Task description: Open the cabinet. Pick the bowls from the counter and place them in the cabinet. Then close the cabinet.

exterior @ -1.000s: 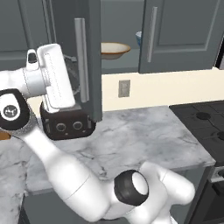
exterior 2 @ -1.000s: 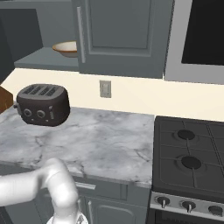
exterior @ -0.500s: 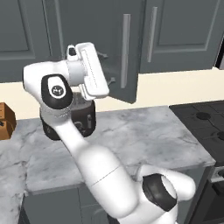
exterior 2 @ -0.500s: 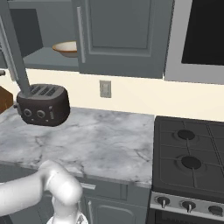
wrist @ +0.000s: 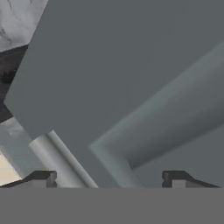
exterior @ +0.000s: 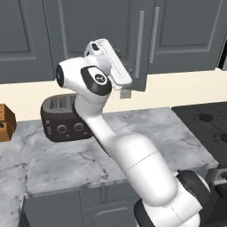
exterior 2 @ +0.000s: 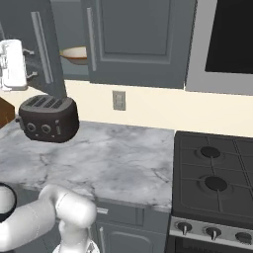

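black toaster (exterior 2: 48, 118), stovetop (exterior 2: 212, 173), wall outlet (exterior 2: 118, 100)

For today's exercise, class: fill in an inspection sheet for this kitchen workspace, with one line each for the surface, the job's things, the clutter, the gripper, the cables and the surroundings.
Surface: marble counter, no bowls seen on it.
Job's things: cabinet, left door ajar, right door shut; cream bowl on the shelf inside; second bowl not made out.
Clutter: dark toaster; brown box at the counter's left end.
Gripper: gripper open, facing the ajar door's panel, holding nothing.
Cables: nothing seen.
Surroundings: stove, wall outlet, cream backsplash.
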